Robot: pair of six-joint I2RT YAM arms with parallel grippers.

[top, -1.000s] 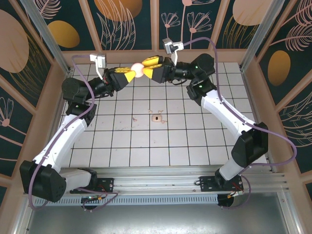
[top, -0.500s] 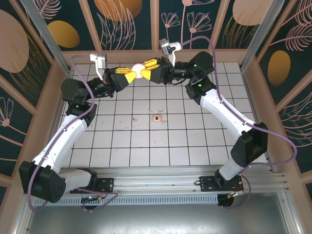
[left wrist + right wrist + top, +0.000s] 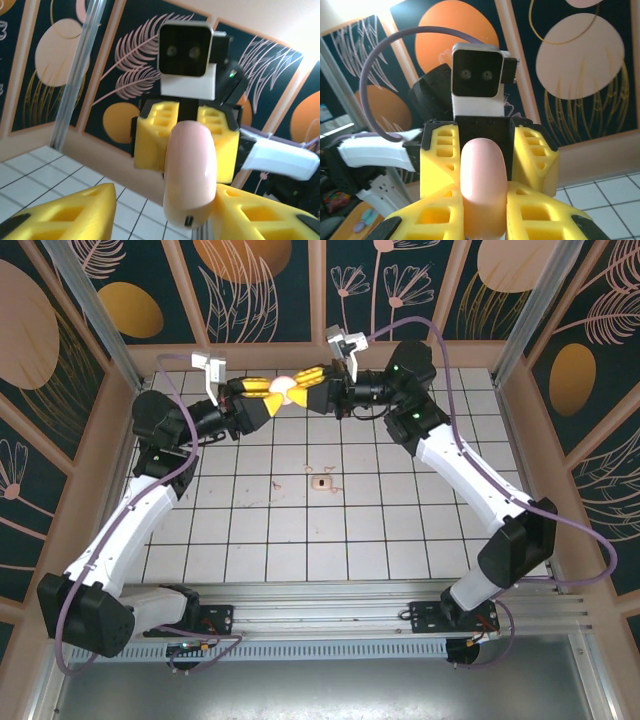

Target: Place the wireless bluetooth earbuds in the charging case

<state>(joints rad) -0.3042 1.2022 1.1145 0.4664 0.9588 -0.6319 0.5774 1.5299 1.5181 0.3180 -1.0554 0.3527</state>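
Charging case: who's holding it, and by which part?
The right end effector grips the charging case by one end; the left end effector is open around the other end.

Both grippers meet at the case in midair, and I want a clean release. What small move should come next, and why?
Probably the left gripper should back straight away from the case. Its jaws stand apart, with a gap showing beside the case, while the right gripper is clamped shut on the other end, so the right looks able to carry it alone.
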